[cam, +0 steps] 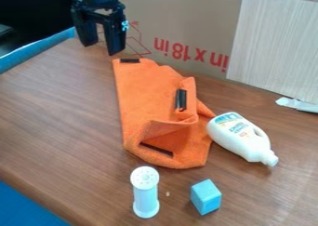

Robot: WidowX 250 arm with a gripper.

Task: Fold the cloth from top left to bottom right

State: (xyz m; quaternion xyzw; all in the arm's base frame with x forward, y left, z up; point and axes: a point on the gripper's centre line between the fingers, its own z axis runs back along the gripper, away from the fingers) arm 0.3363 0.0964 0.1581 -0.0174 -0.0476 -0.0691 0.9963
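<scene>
And here is the claw (102, 49), hanging at the upper left of the frame, its two fingers spread well apart with nothing pinched between them. Just below it in the picture lies the top corner of the orange cloth (140, 92), the piece that matters here! It runs down through the centre of the worktop (56, 113), narrow up top, wider below, flat along its left side and rumpled along its right, with a raised fold over the lower part. Dark patches show at its top corner, on the right-hand fold and near the lower edge.

Over to the right of the cloth, a white bottle (239, 137) lies on its side, cap toward the lower right, very close to the orange edge; whether they touch, I cannot tell. Down below the cloth, a white shaker (145, 195) with a holed top stands upright, and a light-blue block (205, 197) sits to its right, the two apart.

Out at the back, cardboard (180, 16) with red print rises behind the worktop, a pale wood-grain panel (273, 43) in front of it at upper right.
</scene>
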